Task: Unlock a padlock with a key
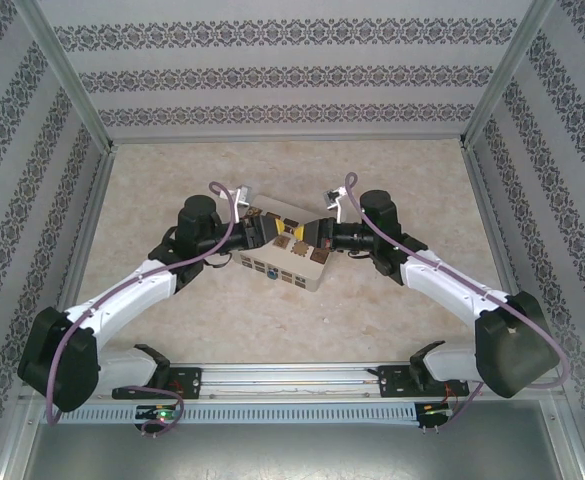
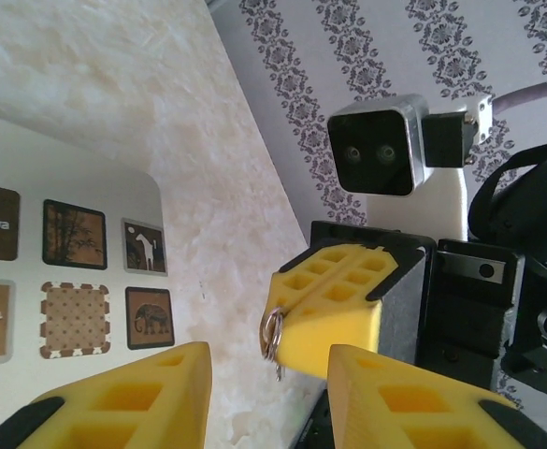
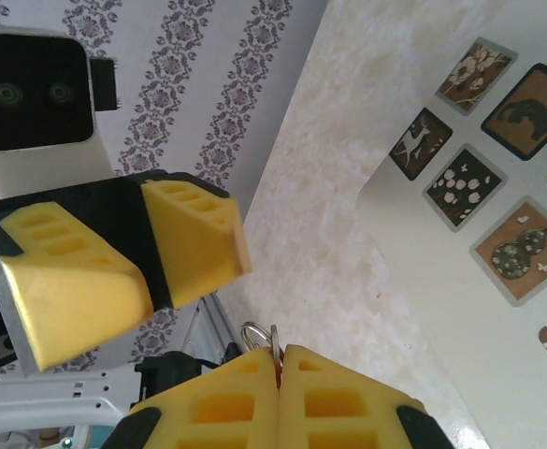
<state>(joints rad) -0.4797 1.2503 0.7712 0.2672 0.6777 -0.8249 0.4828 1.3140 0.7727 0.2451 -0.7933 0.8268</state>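
1. At the near edge of the tabletop (image 1: 172,310) the two white-and-black arms are bolted side by side. They reach inward and meet over its middle.
2. The left gripper (image 2: 269,388), with yellow honeycombed fingers, has its jaws apart. Bare marbled tabletop shows through the gap and nothing sits between the fingers.
3. Just beyond the left fingertips is the right gripper (image 3: 278,352). Its two yellow pads are pressed flat together, clamped on the tiny thin silvery metal key (image 3: 275,339).
4. Only a narrow edge of the key shows, in the seam between those pads. Its long axis appears to run along that seam.
5. The key's small wire ring (image 3: 254,333) sticks out past the pad tips, towards the left gripper. The rest of the key is hidden between the pads, so I cannot tell which way the blade points.
6. In the left wrist view the ring hangs off the edge of the right gripper's pads. It is near the gap between the left fingers and touches neither finger.
7. Under both grippers lies the cream rectangular box with brown picture tiles (image 1: 290,272). It sits at the middle of the tabletop, its long axis slanting from far left to near right.
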